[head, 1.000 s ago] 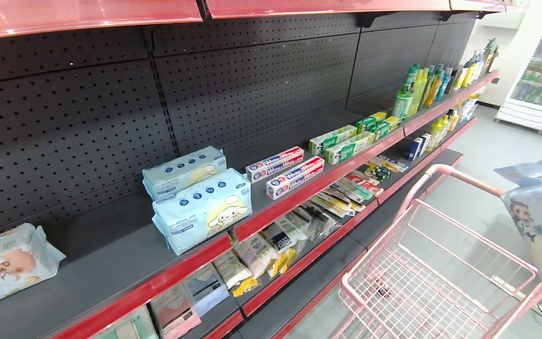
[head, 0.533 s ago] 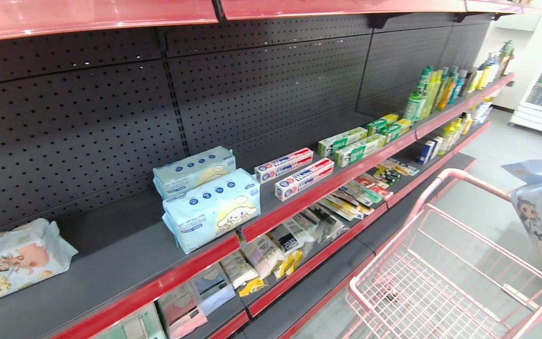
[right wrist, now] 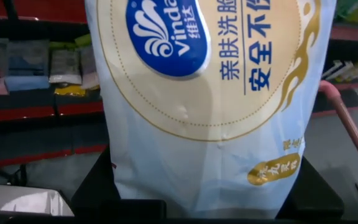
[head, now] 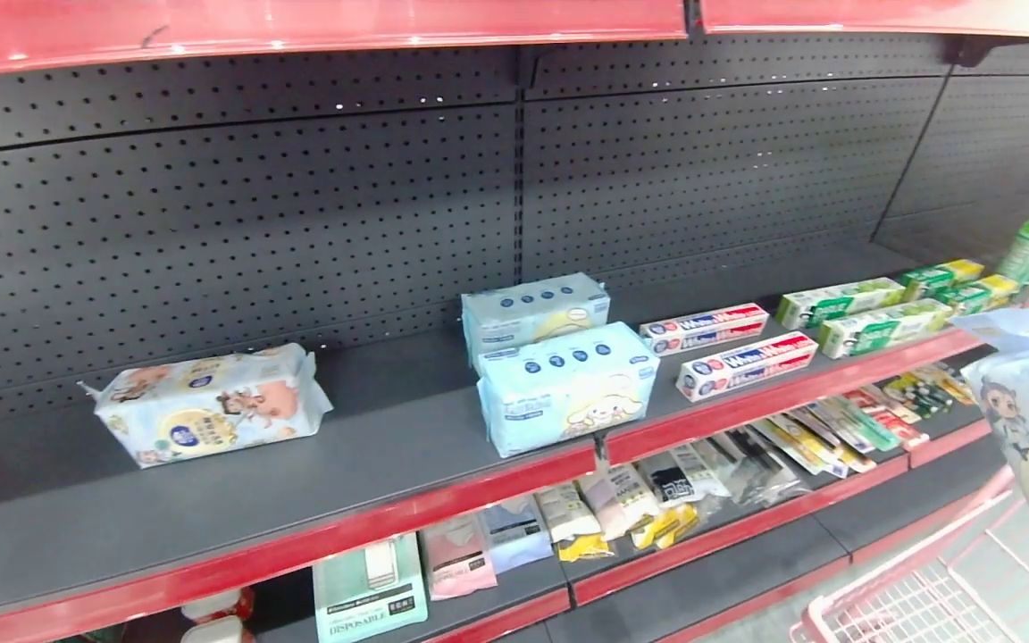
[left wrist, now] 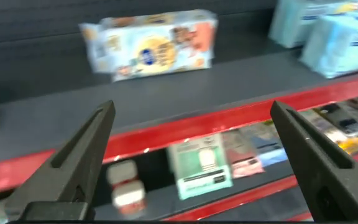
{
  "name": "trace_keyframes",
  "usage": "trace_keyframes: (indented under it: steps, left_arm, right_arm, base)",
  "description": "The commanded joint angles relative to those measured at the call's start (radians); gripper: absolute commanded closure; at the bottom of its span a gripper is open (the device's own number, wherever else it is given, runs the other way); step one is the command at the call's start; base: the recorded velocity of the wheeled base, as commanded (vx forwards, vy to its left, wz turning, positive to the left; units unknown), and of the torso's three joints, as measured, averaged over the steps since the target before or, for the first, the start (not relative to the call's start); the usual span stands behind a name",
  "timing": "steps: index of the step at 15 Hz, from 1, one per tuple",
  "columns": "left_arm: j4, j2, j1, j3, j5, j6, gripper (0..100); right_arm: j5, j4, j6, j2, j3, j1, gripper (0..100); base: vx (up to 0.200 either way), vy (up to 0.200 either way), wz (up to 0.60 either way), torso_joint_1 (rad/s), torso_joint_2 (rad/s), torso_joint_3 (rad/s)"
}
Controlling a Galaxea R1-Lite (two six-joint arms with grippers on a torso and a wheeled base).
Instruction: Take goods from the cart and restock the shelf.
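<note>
Right wrist view: right gripper (right wrist: 207, 196), jaws closed on the tissue pack (right wrist: 210, 93), held in front of the shelf (head: 345, 451). Left gripper (left wrist: 191, 109), jaws wide, empty, before the shelf. We fear the limp pack snagging the shelf's red lip (head: 497, 487), slipping free.

My tool (right wrist: 209, 190) is gripping the pale blue tissue pack (right wrist: 210, 93), dark fingers (right wrist: 101, 186) pressing on both sides. Behind it, red-edged shelves (right wrist: 36, 113) are carrying small packets (right wrist: 64, 65), and the pink cart rail (right wrist: 348, 127) is running just beside the pack.
</note>
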Motion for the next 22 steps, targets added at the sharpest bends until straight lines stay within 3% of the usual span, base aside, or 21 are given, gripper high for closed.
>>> trace_keyframes:
  steps: [1, 5, 11, 13, 15, 17, 19, 22]
  left_arm:
    - [0.0, 0.001, 0.002, 0.001, 0.0, 0.0, 0]
    - [0.0, 0.001, 0.0, -0.001, 0.0, 0.0, 0]
    - [0.0, 0.001, 0.0, -0.001, 0.0, 0.0, 0]
    - [0.0, 0.001, 0.0, -0.001, -0.001, 0.0, 0]
    - [0.0, 0.001, 0.0, 0.001, -0.001, 0.001, 0]
    - [0.0, 0.007, -0.001, -0.001, -0.004, 0.006, 0]
    - [0.0, 0.001, 0.0, -0.001, 0.0, 0.034, 0]
    - [0.0, 0.001, 0.002, -0.001, 0.003, 0.041, 0]
  right_arm:
    - [-0.001, 0.0, 0.0, -0.002, 0.0, 0.0, 100]
    - [-0.001, 0.0, -0.005, -0.002, 0.005, 0.0, 100]
    - [0.007, -0.006, -0.002, -0.019, 0.014, 0.0, 100]
    - [0.038, -0.011, 0.015, -0.033, 0.0, 0.011, 100]
    - [0.245, -0.029, 0.096, -0.09, -0.006, 0.009, 100]
    - [0.303, -0.029, 0.104, -0.14, 0.008, 0.009, 100]
    - [0.299, -0.031, 0.122, -0.159, 0.011, -0.003, 100]
    - [0.297, -0.022, 0.216, -0.199, 0.034, -0.008, 100]
  base:
    - [0.0, 0.0, 0.6, 0.002, 0.01, -0.002]
    - [0.0, 0.0, 0.6, 0.005, 0.0, 0.0]
    - [0.0, 0.0, 0.0, 0.0, 0.0, 0.0]
    - [0.0, 0.0, 0.0, 0.0, 0.0, 0.0]
    - [0.0, 0.0, 0.0, 0.0, 0.0, 0.0]
    - [0.0, 0.0, 0.0, 0.0, 0.0, 0.0]
    - [0.0, 0.0, 0.0, 0.0, 0.0, 0.0]
    - [0.0, 0.0, 0.0, 0.0, 0.0, 0.0]
